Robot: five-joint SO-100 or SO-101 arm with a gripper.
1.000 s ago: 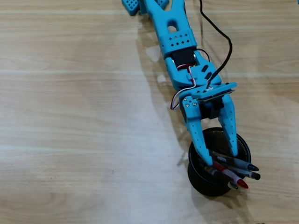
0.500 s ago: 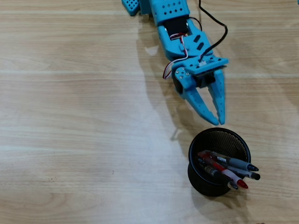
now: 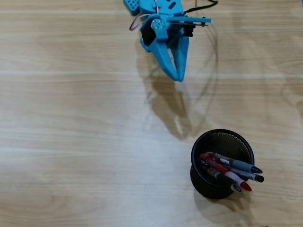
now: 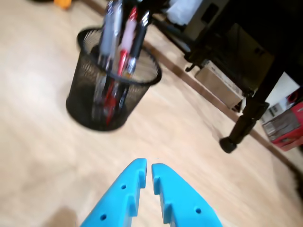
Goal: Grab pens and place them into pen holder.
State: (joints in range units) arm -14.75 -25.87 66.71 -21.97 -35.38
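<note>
Pens (image 3: 230, 170) all in the pen holder (image 3: 199, 182) at near right of the overhead view, leaning over its right rim, well apart from the gripper (image 3: 178, 75), nearly closed and empty at far centre, nothing left to fetch.

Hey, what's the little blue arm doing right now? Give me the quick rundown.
End effector shut, empty, well clear of the pen holder. Pens all standing in the holder, tips over the rim. Nothing in the way on the table.
</note>
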